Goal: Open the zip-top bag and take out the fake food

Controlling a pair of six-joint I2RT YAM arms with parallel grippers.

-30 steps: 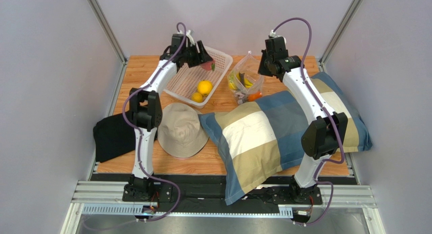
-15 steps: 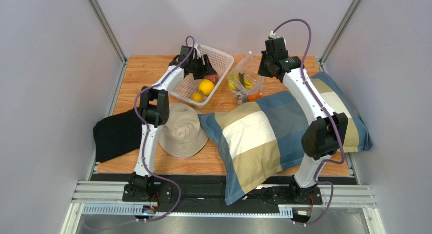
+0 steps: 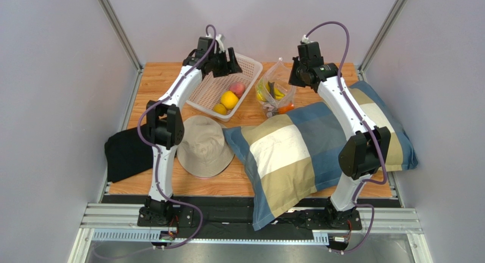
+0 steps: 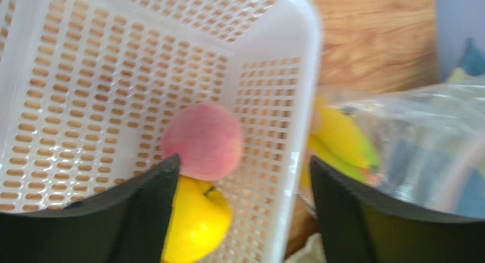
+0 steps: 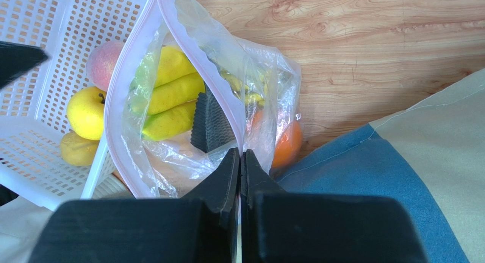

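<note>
In the upper centre of the top view, the right gripper (image 5: 240,156) has its jaws pressed together on the rim of the zip-top bag (image 5: 264,87). The bag stands open-mouthed just right of the white basket (image 4: 273,98). A banana bunch (image 5: 168,98) and an orange (image 5: 287,143) lie inside the bag. The left gripper (image 4: 245,163) hangs spread wide above the basket, where a pink fruit (image 4: 204,141) rests against a yellow fruit (image 4: 196,220).

Hovering left end effector (image 3: 229,63) above white basket (image 3: 208,92) at upper centre, pink fruit (image 3: 238,88) and two yellow fruits (image 3: 229,99) lying inside; gripping zip-top bag (image 3: 276,92) with right end effector (image 3: 292,76) just right of it.
</note>
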